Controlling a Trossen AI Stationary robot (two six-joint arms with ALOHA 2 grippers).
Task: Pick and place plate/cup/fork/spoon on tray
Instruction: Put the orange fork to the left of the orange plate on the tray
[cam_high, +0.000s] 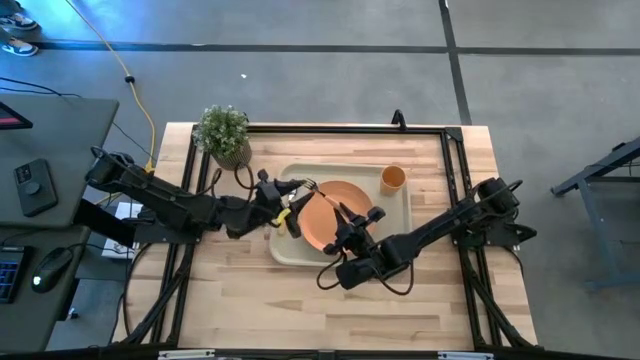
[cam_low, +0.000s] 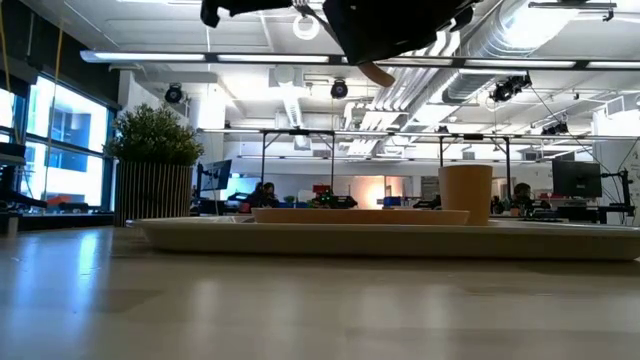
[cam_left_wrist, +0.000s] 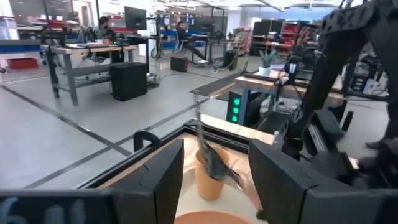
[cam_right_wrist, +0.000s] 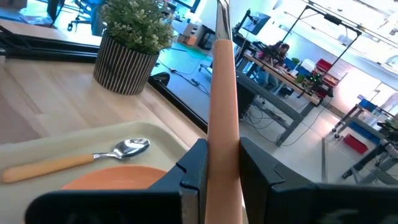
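**A:** Why is the fork (cam_right_wrist: 222, 93) in the air?

**B:** My right claw (cam_right_wrist: 222, 158) is clamped on its handle above the plate (cam_high: 325, 228). I'd guess that height lets it clear the tray (cam_high: 402, 215) rim before I lower it.

**A:** Which way does it point?

**B:** Its long axis runs along the claw. The tines point far-left and the handle end comes back toward the wrist.

**A:** And the rest?

**B:** The spoon (cam_right_wrist: 118, 150) lies on the tray, left of the plate. The cup (cam_high: 393, 178) stands in the far-right corner. My left claw (cam_high: 287, 208) waits at the left rim, partly open and empty.
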